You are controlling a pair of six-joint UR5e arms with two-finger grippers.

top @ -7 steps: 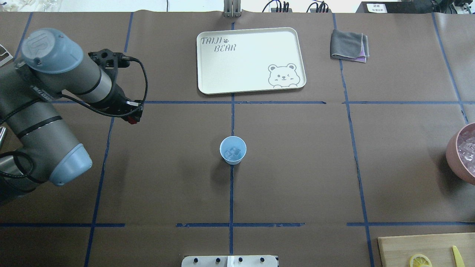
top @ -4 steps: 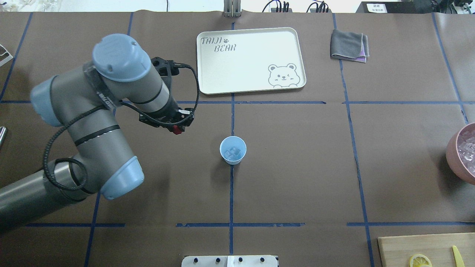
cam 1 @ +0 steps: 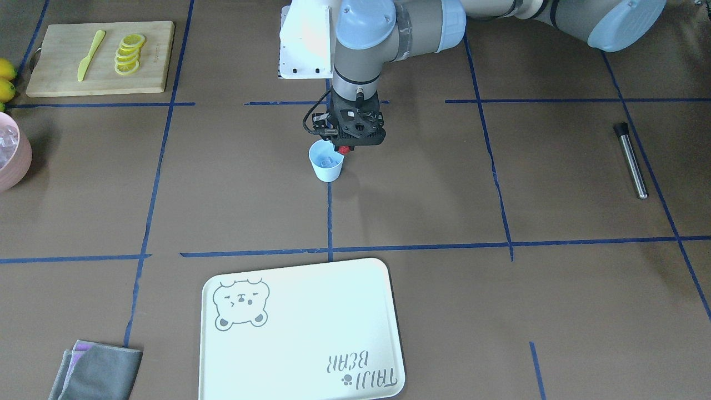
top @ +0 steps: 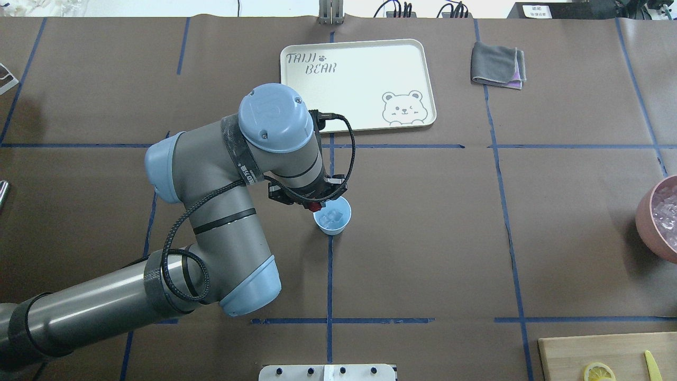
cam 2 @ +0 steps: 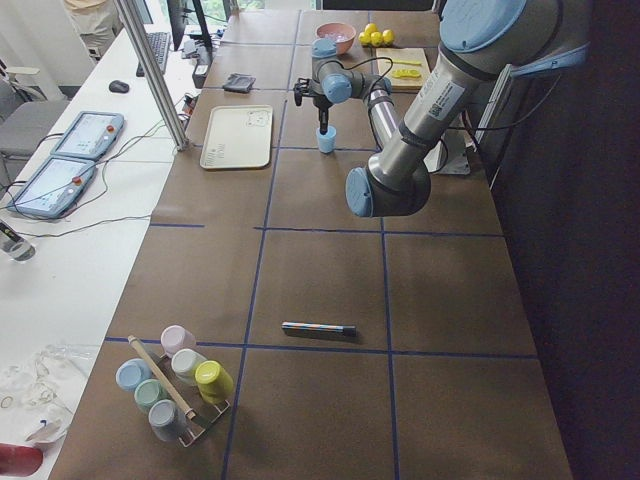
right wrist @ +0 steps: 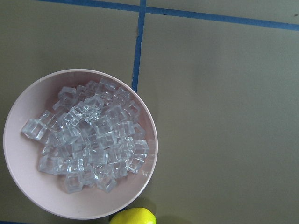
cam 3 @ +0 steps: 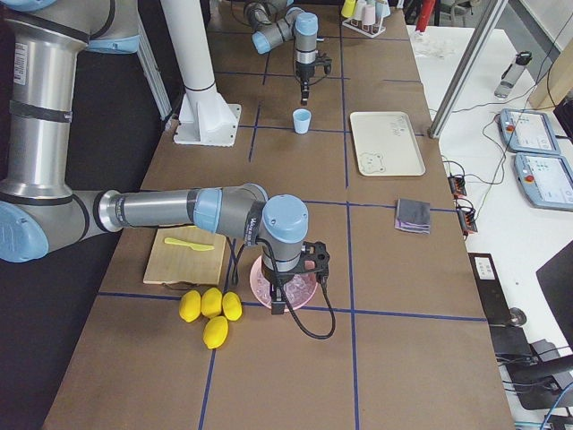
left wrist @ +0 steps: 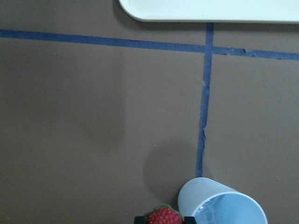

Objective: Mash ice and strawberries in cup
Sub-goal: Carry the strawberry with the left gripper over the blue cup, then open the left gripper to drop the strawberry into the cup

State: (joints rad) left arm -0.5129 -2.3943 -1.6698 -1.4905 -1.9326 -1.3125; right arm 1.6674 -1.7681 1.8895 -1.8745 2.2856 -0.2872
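Overhead exterior: brown paper table (top: 423, 238), blue tape grid (top: 497, 146); left jaws pinch strawberry (top: 315, 206) beside cup (top: 333, 220); right jaws' state unclear.

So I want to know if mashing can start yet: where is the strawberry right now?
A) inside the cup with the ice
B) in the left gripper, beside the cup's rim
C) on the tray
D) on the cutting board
B: the strawberry is pinched in the left gripper just outside the rim of the cup, which holds only ice.
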